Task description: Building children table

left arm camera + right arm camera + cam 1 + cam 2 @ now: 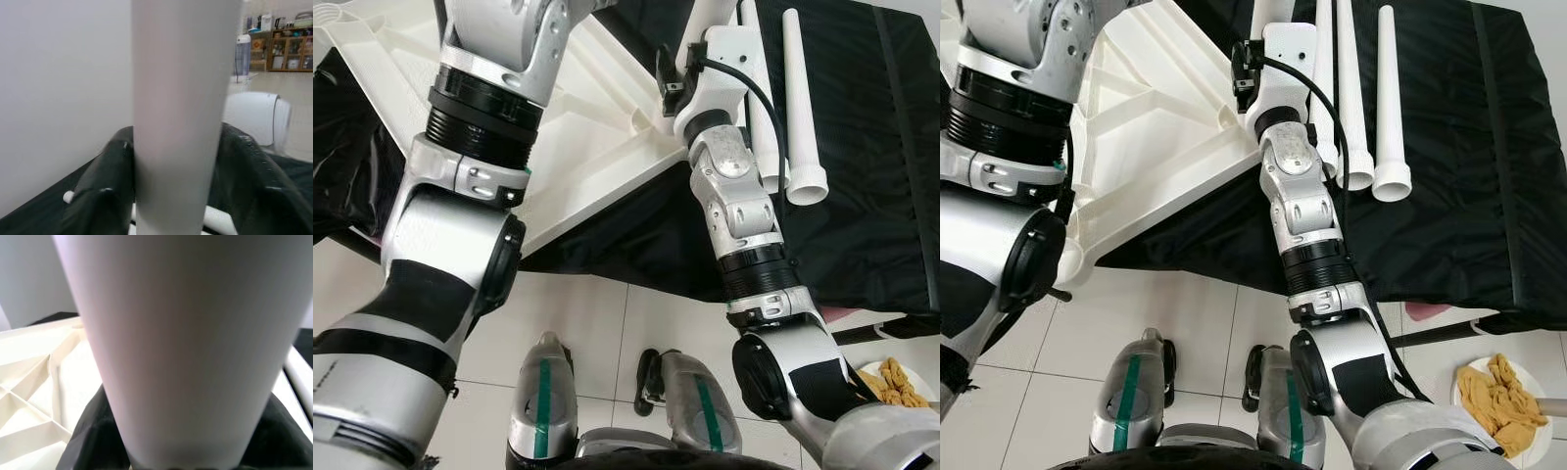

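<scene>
A home's living space. Pale floor tiles run underfoot. Wooden shelves crowded with household items stand beyond a white appliance.

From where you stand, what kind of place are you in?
Probably a room in a home: a white tiled floor, wooden shelves full of small household items in the background, and an upside-down white plastic tabletop lying on a black cloth.
</scene>
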`<state>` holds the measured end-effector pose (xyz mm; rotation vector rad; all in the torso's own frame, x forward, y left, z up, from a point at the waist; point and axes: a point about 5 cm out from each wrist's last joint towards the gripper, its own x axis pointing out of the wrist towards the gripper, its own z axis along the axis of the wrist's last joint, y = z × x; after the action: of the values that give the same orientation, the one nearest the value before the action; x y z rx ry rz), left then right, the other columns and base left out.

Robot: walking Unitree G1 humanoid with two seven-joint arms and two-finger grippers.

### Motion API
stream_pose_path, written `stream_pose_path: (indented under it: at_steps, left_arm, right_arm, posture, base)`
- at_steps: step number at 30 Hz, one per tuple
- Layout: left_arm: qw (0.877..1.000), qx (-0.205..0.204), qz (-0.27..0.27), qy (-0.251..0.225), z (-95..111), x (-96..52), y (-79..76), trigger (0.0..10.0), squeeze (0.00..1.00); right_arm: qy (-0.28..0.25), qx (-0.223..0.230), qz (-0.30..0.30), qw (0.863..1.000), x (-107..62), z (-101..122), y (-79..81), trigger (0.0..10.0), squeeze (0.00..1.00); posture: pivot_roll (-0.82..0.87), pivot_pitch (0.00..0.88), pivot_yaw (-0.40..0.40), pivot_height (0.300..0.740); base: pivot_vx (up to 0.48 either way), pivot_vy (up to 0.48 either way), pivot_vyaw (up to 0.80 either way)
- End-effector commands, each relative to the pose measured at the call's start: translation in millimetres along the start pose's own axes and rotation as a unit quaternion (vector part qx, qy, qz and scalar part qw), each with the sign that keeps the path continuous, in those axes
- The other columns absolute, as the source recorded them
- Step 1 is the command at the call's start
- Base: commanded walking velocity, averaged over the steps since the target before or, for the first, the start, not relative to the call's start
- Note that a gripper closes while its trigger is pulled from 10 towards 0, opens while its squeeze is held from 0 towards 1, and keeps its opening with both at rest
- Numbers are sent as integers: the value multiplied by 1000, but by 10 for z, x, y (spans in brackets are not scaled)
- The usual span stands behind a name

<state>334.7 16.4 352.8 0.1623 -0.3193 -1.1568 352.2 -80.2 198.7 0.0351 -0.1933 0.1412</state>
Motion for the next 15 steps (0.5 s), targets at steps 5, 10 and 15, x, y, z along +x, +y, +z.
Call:
stream_pose_path:
  at_steps: [5,10,15]
  left_arm:
    - [1000,-9,22,-4,-8,-17,-8,10000,1000]
    - [1000,-24,13,-8,-45,-73,-43,10000,1000]
    - [999,-43,15,-17,-43,-135,-40,10000,0]
  right_arm:
    - [14,3,-15,1000,-1,-46,-71,10000,0]
    - [18,7,-33,999,8,-52,-176,10000,0]
    - [17,9,-48,999,29,-34,-284,10000,0]
  posture:
    - [104,0,-26,740]
    - [100,0,-29,740]
    - [100,0,-36,740]
  base:
    - [0,0,0]
    - [0,0,0]
    - [0,0,0]
